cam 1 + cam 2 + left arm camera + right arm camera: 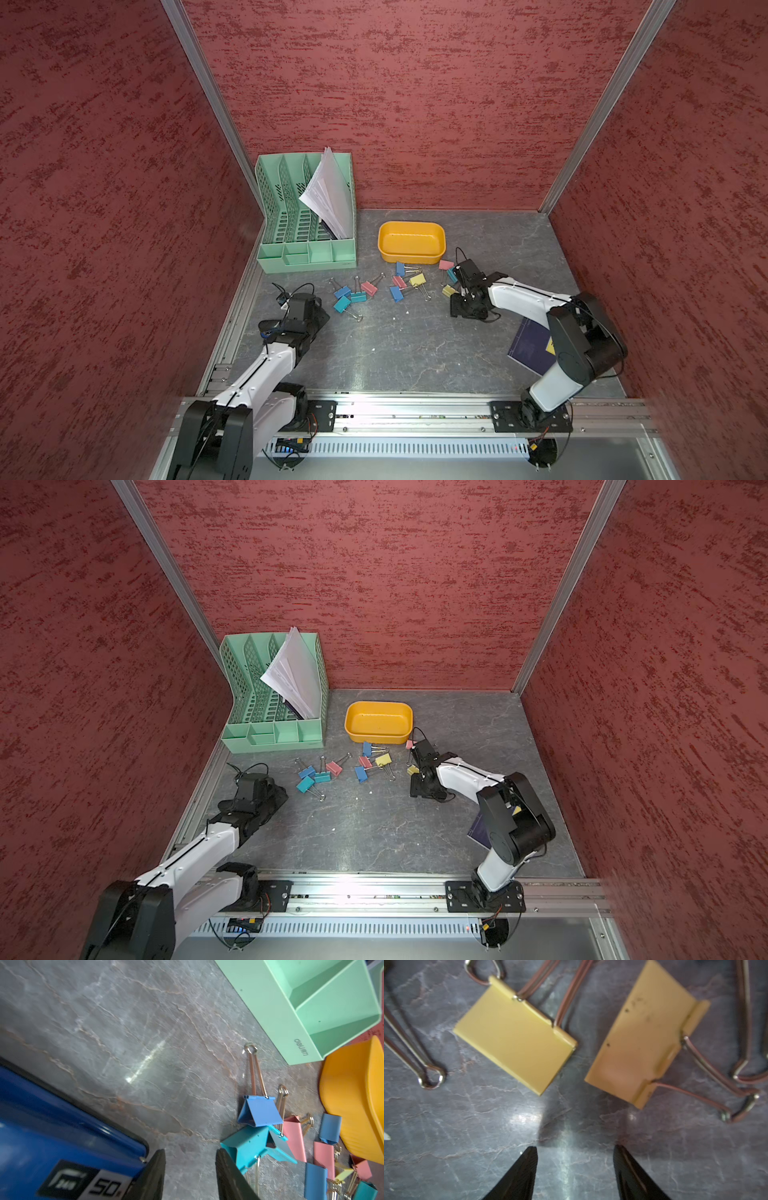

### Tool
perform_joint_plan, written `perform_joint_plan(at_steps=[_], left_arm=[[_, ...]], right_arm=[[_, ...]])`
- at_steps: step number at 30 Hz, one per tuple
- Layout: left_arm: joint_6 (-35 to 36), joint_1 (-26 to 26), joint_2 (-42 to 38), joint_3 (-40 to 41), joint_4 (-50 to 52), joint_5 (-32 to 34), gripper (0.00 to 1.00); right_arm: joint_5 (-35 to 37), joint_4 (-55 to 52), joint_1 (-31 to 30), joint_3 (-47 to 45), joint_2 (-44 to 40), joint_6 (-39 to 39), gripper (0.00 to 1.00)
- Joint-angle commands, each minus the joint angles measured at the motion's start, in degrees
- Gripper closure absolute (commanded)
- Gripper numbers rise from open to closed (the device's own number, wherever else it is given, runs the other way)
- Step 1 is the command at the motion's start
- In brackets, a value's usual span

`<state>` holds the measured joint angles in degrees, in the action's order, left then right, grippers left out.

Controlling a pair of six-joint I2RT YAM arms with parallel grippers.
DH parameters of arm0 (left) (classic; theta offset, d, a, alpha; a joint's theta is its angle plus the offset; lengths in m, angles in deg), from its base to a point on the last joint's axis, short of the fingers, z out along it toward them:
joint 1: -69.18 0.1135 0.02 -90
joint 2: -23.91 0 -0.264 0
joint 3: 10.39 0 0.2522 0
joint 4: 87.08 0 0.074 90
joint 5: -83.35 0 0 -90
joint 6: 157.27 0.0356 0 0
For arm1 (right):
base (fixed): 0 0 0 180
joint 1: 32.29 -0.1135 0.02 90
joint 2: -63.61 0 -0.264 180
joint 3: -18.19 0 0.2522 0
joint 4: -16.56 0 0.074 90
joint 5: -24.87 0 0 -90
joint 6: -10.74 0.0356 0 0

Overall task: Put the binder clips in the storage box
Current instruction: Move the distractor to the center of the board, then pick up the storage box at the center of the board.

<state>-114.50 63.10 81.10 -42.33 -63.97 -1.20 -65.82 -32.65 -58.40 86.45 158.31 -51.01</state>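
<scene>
So the storage box sits empty mid-frame, binder clips scattered just below it. The right gripper hovers half open and empty facing two yellow clips, probably lining up a grab. The left gripper gapes empty too, beside a teal clip.

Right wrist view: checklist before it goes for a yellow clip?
1. Grip: right pincer open, nothing between the jaws: ok.
2. Targets: clean yellow clip and speckled yellow clip lie flat on the table, apart, ahead of the tips: ok.
3. Aim: jaws centred on one clip: not ok, the gap points between the two.
4. Snag: speckled yellow clip's wire handle free of the neighbouring handle: cannot tell.
5. Goal: storage box upright, no clips in it yet: ok.
6. Other arm: left pincer open, empty, well apart from the right arm: ok.
</scene>
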Motion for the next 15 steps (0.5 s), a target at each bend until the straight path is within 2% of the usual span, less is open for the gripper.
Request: perform_joint_plan(at_steps=[1, 3, 7, 11, 15], left_arm=[[3.5, 0.5, -1.2, -3.2, 1.1, -2.4, 0.38], [4.9, -0.5, 0.1, -7.0, 0.5, -4.4, 0.31], [8.9, -7.1, 8.0, -19.0, -2.0, -7.2, 0.21], [14.6, -13.0, 24.4, -37.2, -1.0, -12.7, 0.18], [17.3, -13.5, 39.3, -52.2, 3.2, -10.8, 0.2]], right_arm=[[0.3, -0.3, -0.3, 4.1, -1.0, -0.3, 0.35], [0.5, -2.3, -0.3, 8.7, 0.4, -1.7, 0.35], [0.3, -7.4, 0.6, 23.1, 6.4, -4.3, 0.34], [-1.3, -11.3, 4.2, 37.5, 15.6, -5.4, 0.34], [-2.4, -12.8, 6.9, 47.2, 24.3, -6.2, 0.34]])
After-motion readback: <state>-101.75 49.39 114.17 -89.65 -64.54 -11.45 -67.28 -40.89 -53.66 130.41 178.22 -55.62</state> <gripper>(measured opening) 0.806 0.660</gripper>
